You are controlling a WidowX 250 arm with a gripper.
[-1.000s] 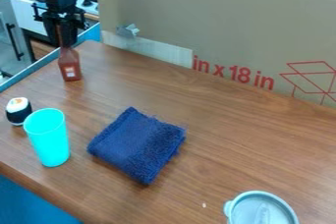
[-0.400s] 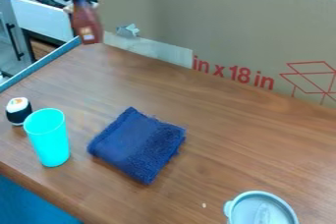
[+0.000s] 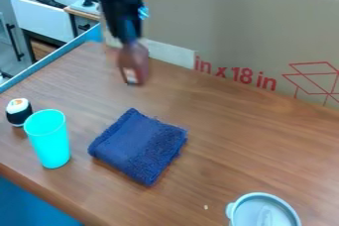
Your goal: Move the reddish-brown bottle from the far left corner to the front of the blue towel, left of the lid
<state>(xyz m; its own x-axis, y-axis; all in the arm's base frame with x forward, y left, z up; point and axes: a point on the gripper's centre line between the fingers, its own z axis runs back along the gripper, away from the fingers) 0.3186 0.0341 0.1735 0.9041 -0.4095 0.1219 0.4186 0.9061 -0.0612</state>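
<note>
Claw closed around the top of the red-brown bottle, hanging just below it (how deep the grip goes, I cannot tell); a shallow pinch could let it slip and topple onto the desk

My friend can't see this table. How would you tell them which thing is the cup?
Start at the brown wooden table and find the folded dark blue cloth lying on it. Just left of that stands the cup. It's tall and bright turquoise, unlike the short black-and-white sushi piece beside it.
</note>
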